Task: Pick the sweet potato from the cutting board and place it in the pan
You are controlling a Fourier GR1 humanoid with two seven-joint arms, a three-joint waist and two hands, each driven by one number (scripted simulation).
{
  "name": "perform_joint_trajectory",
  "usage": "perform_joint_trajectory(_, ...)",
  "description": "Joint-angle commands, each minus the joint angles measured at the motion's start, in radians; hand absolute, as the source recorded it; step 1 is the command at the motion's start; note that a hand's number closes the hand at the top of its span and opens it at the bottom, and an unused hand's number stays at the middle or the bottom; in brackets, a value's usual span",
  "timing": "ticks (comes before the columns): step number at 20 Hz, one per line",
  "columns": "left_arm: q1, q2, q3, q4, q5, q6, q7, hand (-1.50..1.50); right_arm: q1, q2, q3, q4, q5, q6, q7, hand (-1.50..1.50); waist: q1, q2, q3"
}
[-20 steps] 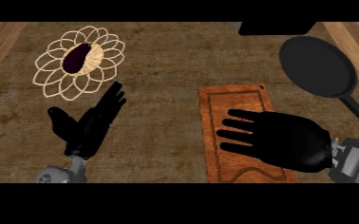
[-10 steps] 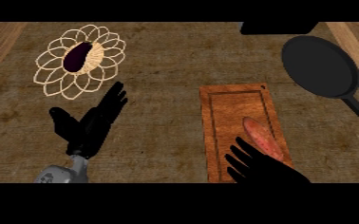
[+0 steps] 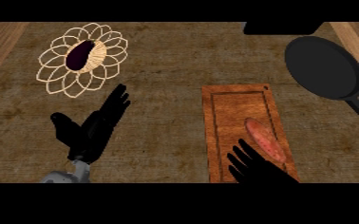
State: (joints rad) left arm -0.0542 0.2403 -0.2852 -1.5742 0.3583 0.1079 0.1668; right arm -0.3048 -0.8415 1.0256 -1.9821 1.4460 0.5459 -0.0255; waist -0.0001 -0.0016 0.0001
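Right hand, fingers spread and empty, has drawn back along the cutting board, uncovering the sweet potato.

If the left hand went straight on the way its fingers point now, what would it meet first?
Probably nothing: the left hand points up and slightly right, over bare counter, passing right of the flower-shaped wire mat. Depth is unclear.
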Motion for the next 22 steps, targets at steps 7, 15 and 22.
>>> perform_joint_trajectory(7,-0.048,-0.050,0.018,0.025,-0.033,-0.009,0.044,0.00,-0.007,0.044,-0.121,0.201,0.128,-0.200,-0.090,-1.50,0.004,0.002,0.000)
perform_joint_trajectory(15,-0.021,-0.029,0.092,0.060,-0.028,-0.101,0.009,0.00,0.052,0.136,-0.170,0.230,0.243,-0.215,-0.132,-1.50,0.002,0.002,0.000)
perform_joint_trajectory(22,-0.043,-0.088,0.061,0.005,-0.085,-0.029,0.074,0.00,0.003,0.196,-0.210,0.405,0.286,-0.390,-0.258,1.50,0.007,0.003,0.000)
